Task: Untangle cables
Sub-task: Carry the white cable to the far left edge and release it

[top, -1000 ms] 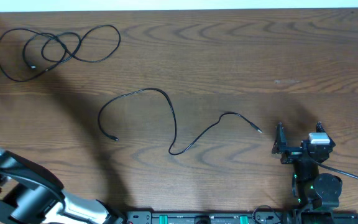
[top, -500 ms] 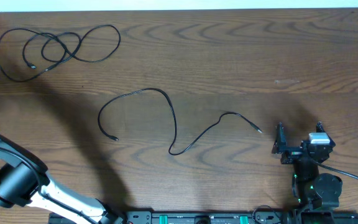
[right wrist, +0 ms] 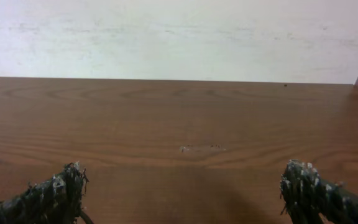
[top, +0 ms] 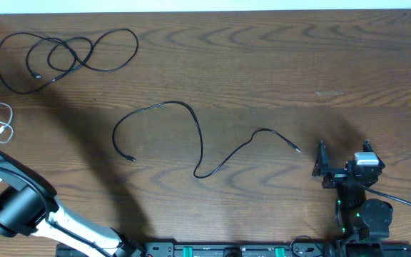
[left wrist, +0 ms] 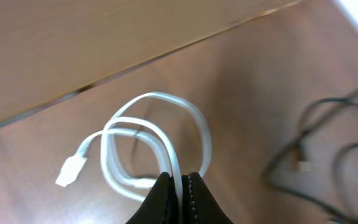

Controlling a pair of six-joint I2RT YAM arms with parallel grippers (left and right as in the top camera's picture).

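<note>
On the table (top: 277,64) a long black cable (top: 201,146) winds across the middle; a looped black cable (top: 137,44) lies far left. The left gripper (left wrist: 179,186) pinches the coiled white cable (left wrist: 199,124) at the left edge — the right gripper (right wrist: 185,186) gapes, empty.

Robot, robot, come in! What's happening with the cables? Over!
Left tool shut on white cable. Right tool open, empty. Looped black cable and stretched black cable apart. Nothing blocking.

L arm (top: 21,208) black w/ white link (top: 84,232), R arm (top: 355,194) black, grey block (top: 367,160), green LED (top: 363,212), black cord (top: 405,203), R fingers (right wrist: 51,193) rough black.
</note>
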